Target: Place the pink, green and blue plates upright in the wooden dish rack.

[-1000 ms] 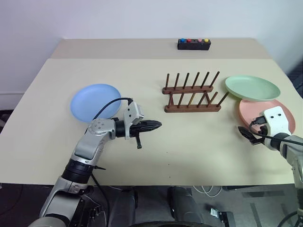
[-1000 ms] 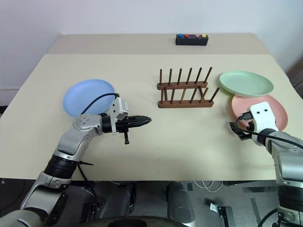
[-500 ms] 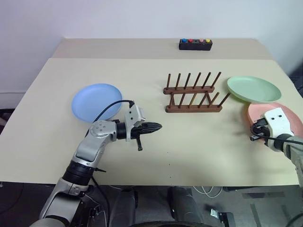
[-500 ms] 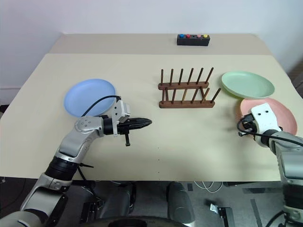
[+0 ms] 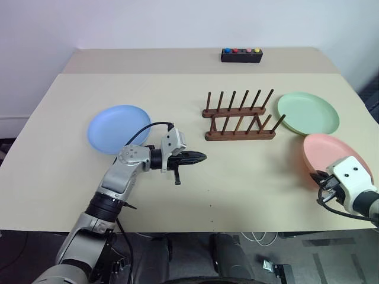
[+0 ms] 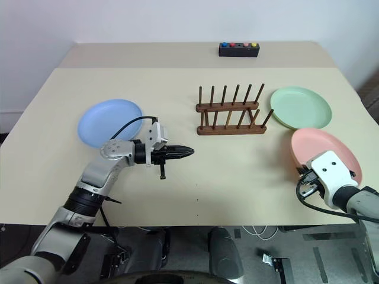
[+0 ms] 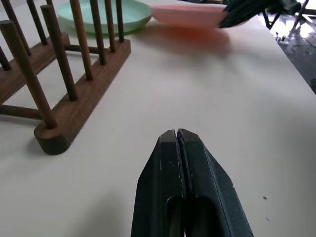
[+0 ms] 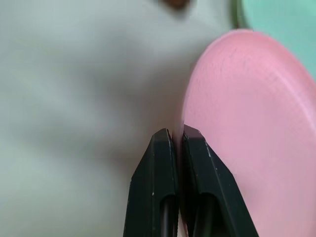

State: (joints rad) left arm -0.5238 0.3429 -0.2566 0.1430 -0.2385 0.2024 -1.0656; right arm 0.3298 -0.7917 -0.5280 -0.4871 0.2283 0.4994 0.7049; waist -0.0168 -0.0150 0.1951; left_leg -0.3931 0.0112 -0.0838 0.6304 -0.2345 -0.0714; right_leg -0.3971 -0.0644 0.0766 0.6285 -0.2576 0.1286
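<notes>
The pink plate hangs tilted just above the table at the right, its near rim pinched by my shut right gripper. Beyond it the green plate lies flat, right of the wooden dish rack, which holds nothing. On the left of the table lies the blue plate. My left gripper is shut and holds nothing; it hovers at mid-table, pointing right, between the blue plate and the rack.
A small black box with coloured buttons stands at the back of the table. The pink plate reaches close to the table's right edge. Bare tabletop lies in front of the rack.
My right gripper shut on the pink plate's rim and drew it back toward me, out from under the green plate, which now lies flat. The left arm has barely moved.
</notes>
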